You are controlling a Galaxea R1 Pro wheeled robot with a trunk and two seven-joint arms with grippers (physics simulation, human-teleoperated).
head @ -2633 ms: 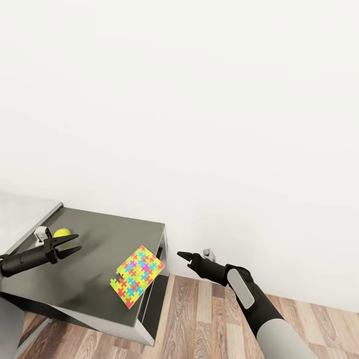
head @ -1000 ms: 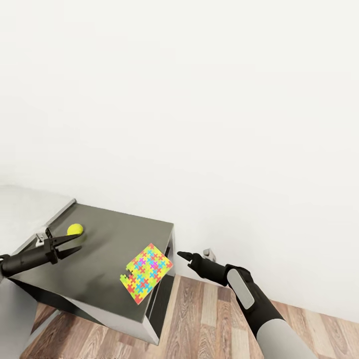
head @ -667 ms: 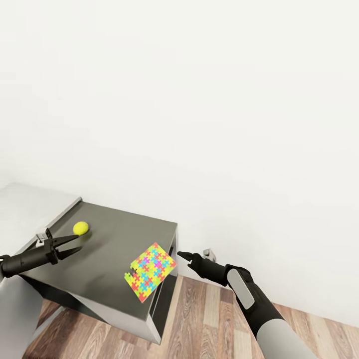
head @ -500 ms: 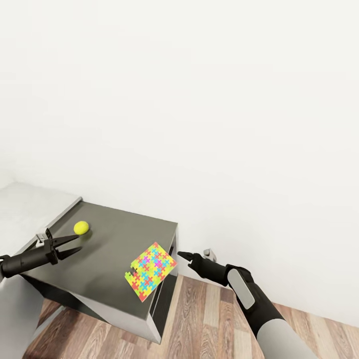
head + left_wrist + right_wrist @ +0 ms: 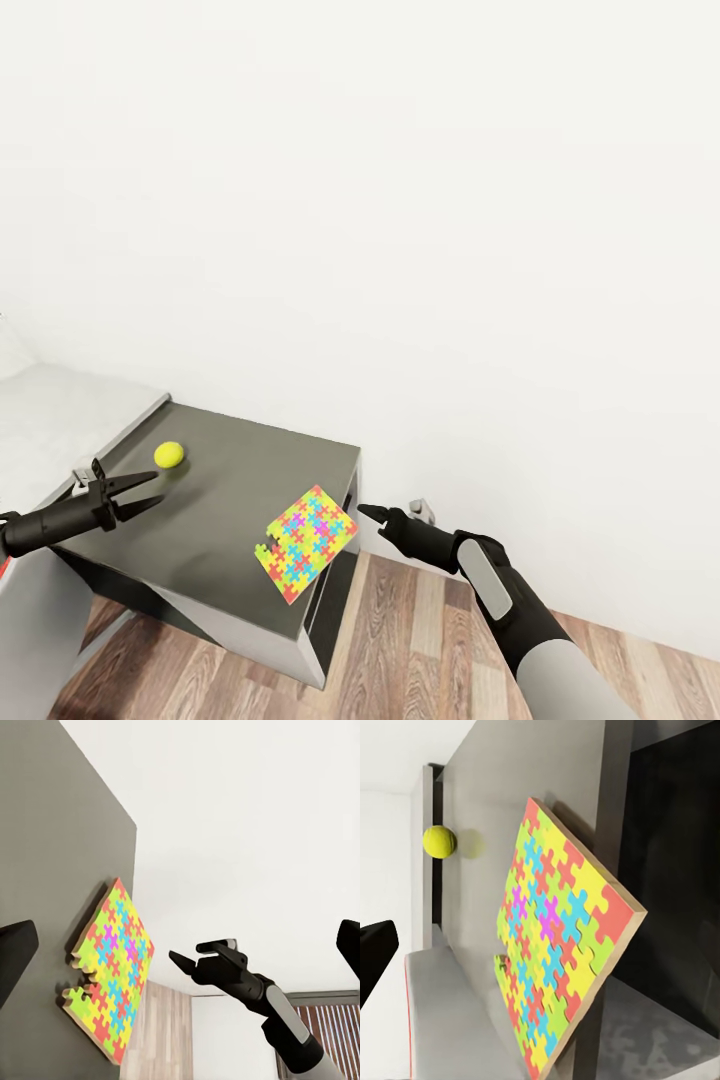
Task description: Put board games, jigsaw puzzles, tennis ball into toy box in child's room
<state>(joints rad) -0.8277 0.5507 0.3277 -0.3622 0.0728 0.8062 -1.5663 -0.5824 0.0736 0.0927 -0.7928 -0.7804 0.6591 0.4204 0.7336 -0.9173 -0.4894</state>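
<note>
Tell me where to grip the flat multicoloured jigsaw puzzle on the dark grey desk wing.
Grip the flat multicoloured jigsaw puzzle by the corner jutting past the dark grey desk wing edge, probably from the open floor side with the right gripper. It lies too flat for a top pinch.

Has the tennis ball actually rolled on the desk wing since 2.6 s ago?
No. The tennis ball sits differently in the head view, but the dark desk wing and jigsaw puzzle shifted likewise: the camera moved.

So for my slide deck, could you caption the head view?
Open left hand hovers near the tennis ball on the dark table; jigsaw puzzle overhangs its edge.
</note>
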